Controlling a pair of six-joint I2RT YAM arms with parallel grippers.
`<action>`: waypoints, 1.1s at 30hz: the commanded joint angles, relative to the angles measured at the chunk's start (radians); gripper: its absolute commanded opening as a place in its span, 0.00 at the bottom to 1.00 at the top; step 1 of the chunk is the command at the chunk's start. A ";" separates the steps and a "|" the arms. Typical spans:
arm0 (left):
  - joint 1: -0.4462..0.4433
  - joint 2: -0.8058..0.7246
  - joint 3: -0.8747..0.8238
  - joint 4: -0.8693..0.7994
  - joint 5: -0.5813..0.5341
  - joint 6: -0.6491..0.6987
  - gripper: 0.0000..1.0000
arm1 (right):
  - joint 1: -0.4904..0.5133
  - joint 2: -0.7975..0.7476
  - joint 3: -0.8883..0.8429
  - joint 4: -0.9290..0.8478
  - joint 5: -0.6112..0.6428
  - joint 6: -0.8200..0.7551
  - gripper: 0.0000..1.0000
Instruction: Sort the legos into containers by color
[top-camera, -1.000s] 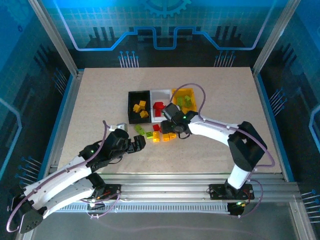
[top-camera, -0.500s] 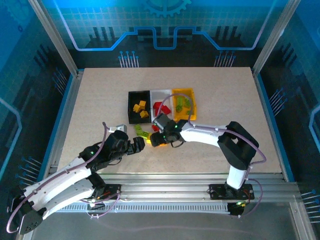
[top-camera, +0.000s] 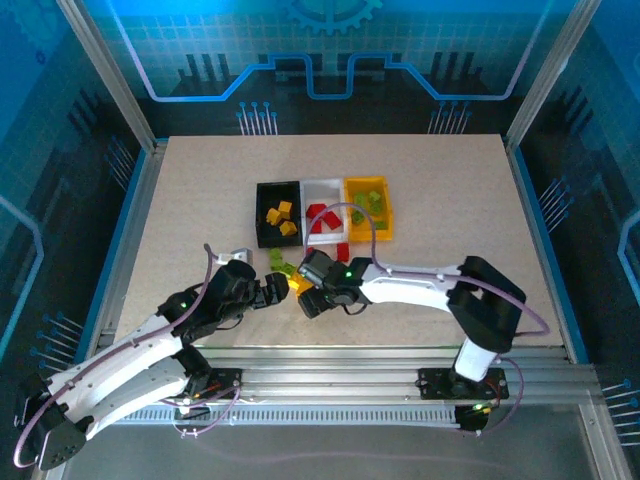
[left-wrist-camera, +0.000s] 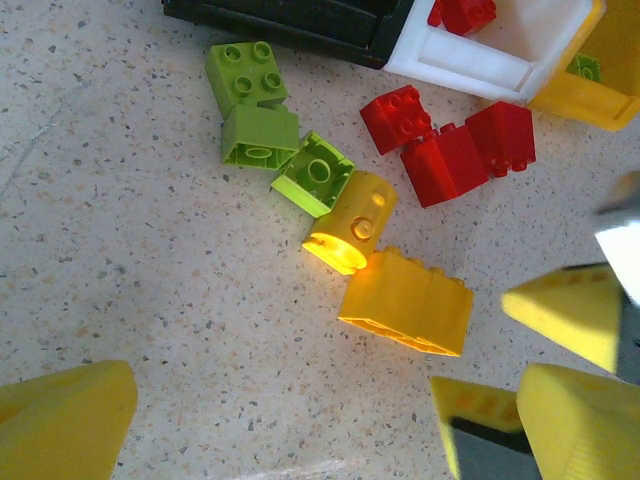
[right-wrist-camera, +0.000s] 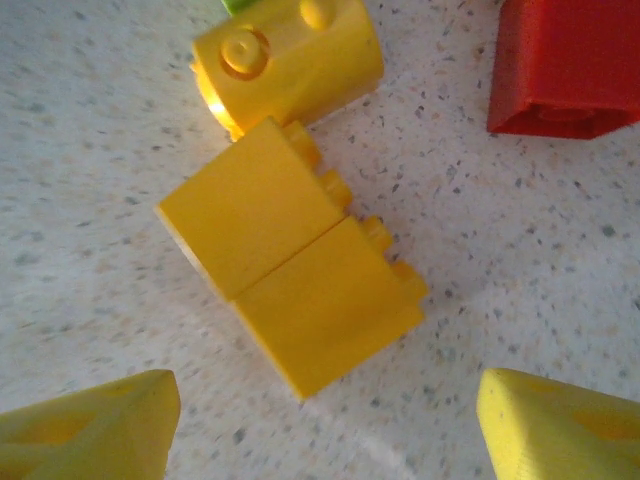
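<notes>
Sort approx. half done, going by the top view: black bin (top-camera: 261, 215) has several yellow legos (top-camera: 283, 208), white bin (top-camera: 324, 186) a few red, yellow bin (top-camera: 386, 226) some green. The 3 bins sit joined in a row at 12 o'clock of the loose pile. Left on the table (top-camera: 200, 200): 3 green bricks (left-wrist-camera: 260, 135), a yellow cylinder (left-wrist-camera: 350, 225), a yellow double brick (right-wrist-camera: 290, 255) and approx. 3 red bricks (left-wrist-camera: 460, 160) just off the white bin's corner, so prob. 8 or so pcs to go. Right gripper (right-wrist-camera: 330, 430) hangs over the double brick w/ fingers spread wide, at 7 and 5 o'clock in its wrist view, neither touching it, nothing held. Left gripper (left-wrist-camera: 325, 430) is likewise spread wide and empty, w/ the pile at its 12 o'clock. The double brick looks like 2 square yellow blocks stuck side by side, seam across the middle. It lies on its side w/ studs pointing approx. 2 o'clock and a smooth glossy face up. Its 11 o'clock end touches or all but touches the cylinder. Likely the next pick, bound for the black bin.
</notes>
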 joint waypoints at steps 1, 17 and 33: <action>0.007 -0.022 -0.017 -0.012 -0.012 0.009 0.99 | -0.018 0.062 0.048 0.018 0.029 -0.132 0.81; 0.016 -0.063 -0.030 -0.034 -0.026 0.003 0.99 | -0.049 0.170 0.102 0.027 -0.049 -0.263 0.69; 0.023 -0.051 -0.029 -0.029 -0.045 0.006 0.99 | -0.044 -0.146 -0.041 0.034 -0.013 -0.133 0.38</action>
